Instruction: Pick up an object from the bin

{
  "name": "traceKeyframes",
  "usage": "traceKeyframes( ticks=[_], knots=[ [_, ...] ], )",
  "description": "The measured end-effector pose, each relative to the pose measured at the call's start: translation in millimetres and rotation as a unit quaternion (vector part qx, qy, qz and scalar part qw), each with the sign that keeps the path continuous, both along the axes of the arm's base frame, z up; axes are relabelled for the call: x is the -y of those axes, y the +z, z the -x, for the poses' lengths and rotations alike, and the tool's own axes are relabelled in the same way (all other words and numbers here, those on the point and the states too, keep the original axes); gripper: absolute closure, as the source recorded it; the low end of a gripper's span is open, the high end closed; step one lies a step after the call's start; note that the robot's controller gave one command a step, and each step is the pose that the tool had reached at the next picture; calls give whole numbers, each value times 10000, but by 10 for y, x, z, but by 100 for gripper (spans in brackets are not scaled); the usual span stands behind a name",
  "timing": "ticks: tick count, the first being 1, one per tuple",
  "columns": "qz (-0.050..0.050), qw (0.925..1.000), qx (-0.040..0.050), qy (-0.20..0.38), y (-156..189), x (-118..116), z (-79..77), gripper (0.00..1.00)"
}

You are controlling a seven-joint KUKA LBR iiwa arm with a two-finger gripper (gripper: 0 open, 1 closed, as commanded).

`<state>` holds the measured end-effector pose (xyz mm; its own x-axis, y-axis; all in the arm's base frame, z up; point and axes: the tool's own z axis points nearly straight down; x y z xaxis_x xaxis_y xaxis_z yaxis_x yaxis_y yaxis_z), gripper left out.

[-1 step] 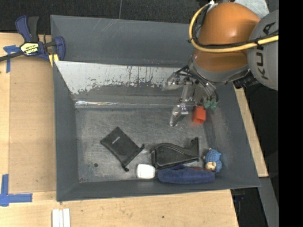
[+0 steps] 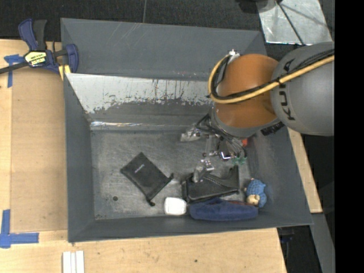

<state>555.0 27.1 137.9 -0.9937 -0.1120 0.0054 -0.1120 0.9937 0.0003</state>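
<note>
My jaws are hovering at the right front of the bin (image 2: 79, 169), just above a flat black thing (image 2: 211, 190) beside a blue soft toy (image 2: 222, 211); I cannot tell whether they are parted. I am judging a straight, centred descent best, clear of the toy.

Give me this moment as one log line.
hand: low over black item, lower-right of bin | neighbours: blue cloth roll, white block | grasp: unconfirmed

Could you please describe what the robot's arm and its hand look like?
The arm is a thick, rounded silver-grey casing with black lettering. Its wrist wears a domed orange cover with a yellow cable looped across it. Below, the hand is a small assembly of silvery metal and dark parts.
</note>
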Motion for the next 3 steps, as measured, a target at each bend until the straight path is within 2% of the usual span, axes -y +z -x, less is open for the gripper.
traceKeyframes(
  ticks=[1,2,3],
  knots=[
    [-11,9999,8,-162,-525,-540,191,0],
    [-4,9998,40,-185,-494,-505,168,100],
    [-33,9948,78,-1019,-552,-246,319,100]
  ],
)
